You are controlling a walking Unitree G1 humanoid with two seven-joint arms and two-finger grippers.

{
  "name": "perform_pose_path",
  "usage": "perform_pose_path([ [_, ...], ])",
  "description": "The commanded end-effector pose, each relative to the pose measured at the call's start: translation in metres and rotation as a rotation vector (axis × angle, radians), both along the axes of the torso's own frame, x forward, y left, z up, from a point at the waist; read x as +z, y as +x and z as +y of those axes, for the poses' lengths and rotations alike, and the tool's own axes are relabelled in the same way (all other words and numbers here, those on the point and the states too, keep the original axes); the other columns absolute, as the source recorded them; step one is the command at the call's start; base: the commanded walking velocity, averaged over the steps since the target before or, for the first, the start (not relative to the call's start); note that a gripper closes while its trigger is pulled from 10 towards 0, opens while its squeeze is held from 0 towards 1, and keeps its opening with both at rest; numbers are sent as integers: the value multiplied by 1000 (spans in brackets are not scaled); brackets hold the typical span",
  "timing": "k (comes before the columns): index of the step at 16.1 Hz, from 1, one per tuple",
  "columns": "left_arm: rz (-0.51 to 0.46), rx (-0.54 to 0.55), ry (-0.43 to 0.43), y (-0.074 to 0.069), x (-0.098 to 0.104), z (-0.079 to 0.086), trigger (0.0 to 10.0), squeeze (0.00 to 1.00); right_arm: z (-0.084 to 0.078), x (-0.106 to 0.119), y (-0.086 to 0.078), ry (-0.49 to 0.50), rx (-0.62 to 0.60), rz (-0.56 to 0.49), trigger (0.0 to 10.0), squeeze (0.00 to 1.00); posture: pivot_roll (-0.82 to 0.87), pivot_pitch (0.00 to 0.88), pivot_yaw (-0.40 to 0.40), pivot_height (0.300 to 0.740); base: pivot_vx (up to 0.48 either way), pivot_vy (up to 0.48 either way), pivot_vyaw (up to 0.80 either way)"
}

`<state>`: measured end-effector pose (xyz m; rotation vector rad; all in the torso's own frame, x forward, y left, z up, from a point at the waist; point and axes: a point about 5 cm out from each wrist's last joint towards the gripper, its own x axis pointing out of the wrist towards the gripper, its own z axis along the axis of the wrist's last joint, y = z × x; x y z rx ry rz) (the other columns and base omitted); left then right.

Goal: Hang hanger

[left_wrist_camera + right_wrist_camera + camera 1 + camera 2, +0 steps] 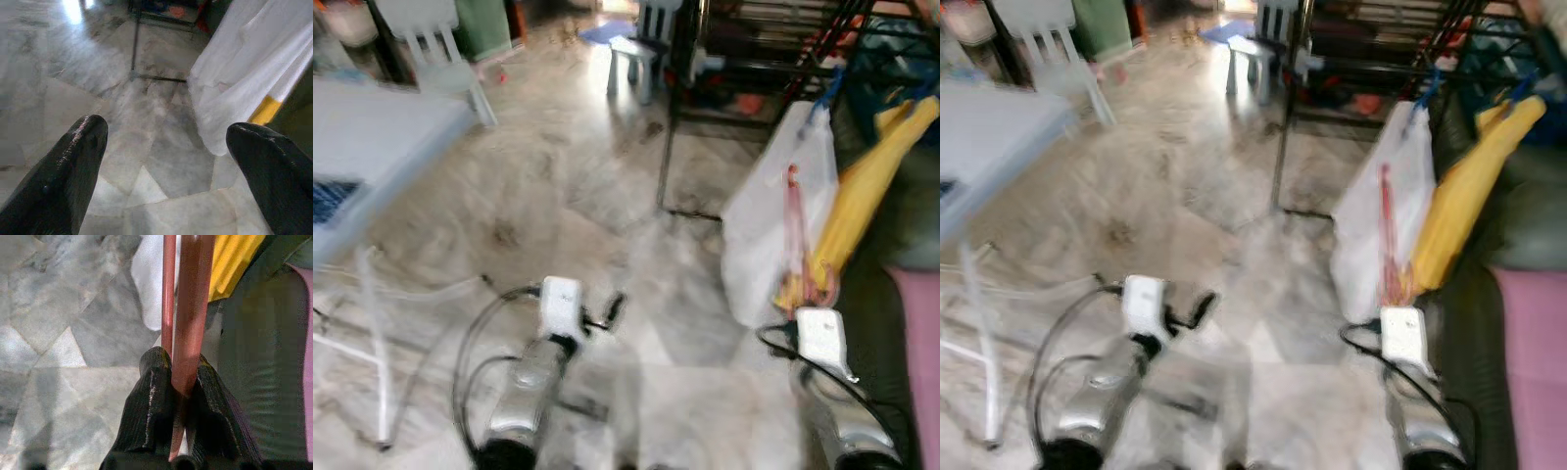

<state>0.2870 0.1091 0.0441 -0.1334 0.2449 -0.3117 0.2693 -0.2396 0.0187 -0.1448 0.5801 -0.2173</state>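
My right gripper (180,364) is shut on a reddish-pink hanger (193,303), whose bars run up from between the two black fingers (151,396). In the left eye view the hanger (793,230) stands upright above my right wrist (822,338), in front of a white cloth (759,225) and a yellow cloth (867,186) that hang from a black metal rack (754,59). My left gripper (166,132) is open with nothing between its fingers (73,161), low over the marble floor. The eye views are blurred.
A white folding table (372,137) stands at the left. Two small white chairs (435,49) (641,54) are further back. A dark sofa with a pink cushion (915,333) lies along the right edge. Marble floor (568,186) stretches ahead to the rack.
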Motion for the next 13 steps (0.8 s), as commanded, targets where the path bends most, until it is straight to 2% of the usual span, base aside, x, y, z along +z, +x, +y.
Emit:
perform_pose_path([
  [1,-4,5,-5,0,0,-3,10000,0,-4,0,0,-4,-6,-3,10000,0,-83,93,-23,740,0,0,0],
  [4,6,41,0,5,-1,6,10000,0,-4,1,3,-1,-1,-6,10000,0,-80,76,-27,740,0,0,0],
  [7,6,53,3,10,0,13,10000,0,-5,0,4,3,-4,-10,10000,0,-80,63,-24,740,0,441,0],
  [13,-3,33,15,13,1,11,10000,0,-4,-2,3,24,-23,-15,10000,0,-78,64,-16,740,0,480,0],
])
